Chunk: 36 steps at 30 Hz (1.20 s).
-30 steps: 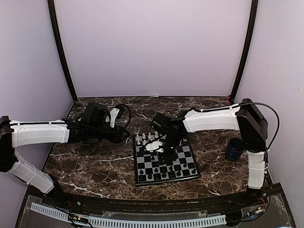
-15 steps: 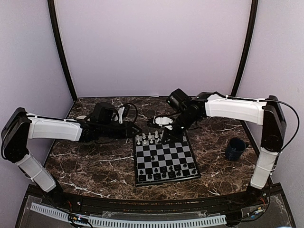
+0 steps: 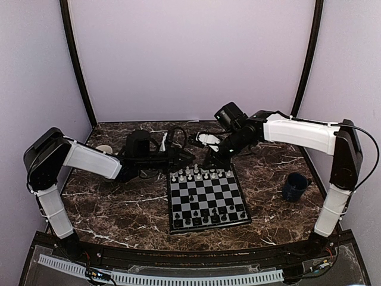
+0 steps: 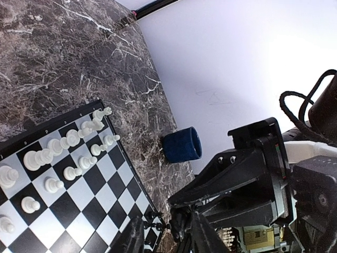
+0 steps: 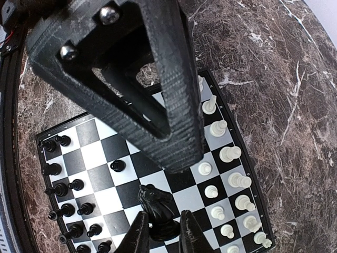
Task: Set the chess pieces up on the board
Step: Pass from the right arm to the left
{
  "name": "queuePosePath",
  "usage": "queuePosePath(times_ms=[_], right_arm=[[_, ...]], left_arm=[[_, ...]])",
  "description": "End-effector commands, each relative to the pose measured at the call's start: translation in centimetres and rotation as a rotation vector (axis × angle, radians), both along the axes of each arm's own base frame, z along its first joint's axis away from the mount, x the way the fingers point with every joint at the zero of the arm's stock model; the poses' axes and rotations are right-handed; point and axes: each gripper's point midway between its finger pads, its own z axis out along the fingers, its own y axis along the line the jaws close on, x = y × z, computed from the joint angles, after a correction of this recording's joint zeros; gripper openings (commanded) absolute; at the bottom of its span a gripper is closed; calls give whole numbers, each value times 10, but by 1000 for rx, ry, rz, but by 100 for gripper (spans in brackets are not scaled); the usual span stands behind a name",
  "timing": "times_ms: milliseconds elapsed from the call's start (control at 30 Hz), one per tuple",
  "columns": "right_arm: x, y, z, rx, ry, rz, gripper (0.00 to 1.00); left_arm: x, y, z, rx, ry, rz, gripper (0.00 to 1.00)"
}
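I've black knight (image 5: 157, 203) clamped in R pincer (image 5: 162, 234) by board's (image 5: 97, 153) white end; black rows (image 5: 73, 211) lie nearer arm bases. L pincer (image 4: 168, 240) apart.

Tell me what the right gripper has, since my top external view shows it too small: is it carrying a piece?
Observer: Yes, the right wrist view shows the right gripper shut on a black knight.
Operator: And the left gripper?
Observer: In the left wrist view its fingers stand apart, gripping nothing I can see.
Operator: Any black piece out of line?
Observer: One black pawn stands alone on the board, forward of the other black pieces.
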Motion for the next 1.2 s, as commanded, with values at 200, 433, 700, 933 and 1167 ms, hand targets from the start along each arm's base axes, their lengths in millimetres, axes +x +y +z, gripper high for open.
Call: queuePosePath(times_ms=[200, 433, 700, 933, 1167], right_arm=[[13, 14, 14, 49, -32, -19, 20], [18, 15, 14, 44, -42, -31, 20], [17, 14, 15, 47, -43, -31, 20], [19, 13, 12, 42, -51, -41, 20], [20, 14, 12, 43, -52, -44, 20]], left_arm=[[-5, -17, 27, -131, 25, -65, 28], [-7, -19, 21, -133, 57, -72, 25], [-6, -18, 16, -123, 67, -62, 28], [-10, -22, 19, -160, 81, -88, 22], [-12, -27, 18, -163, 84, -101, 18]])
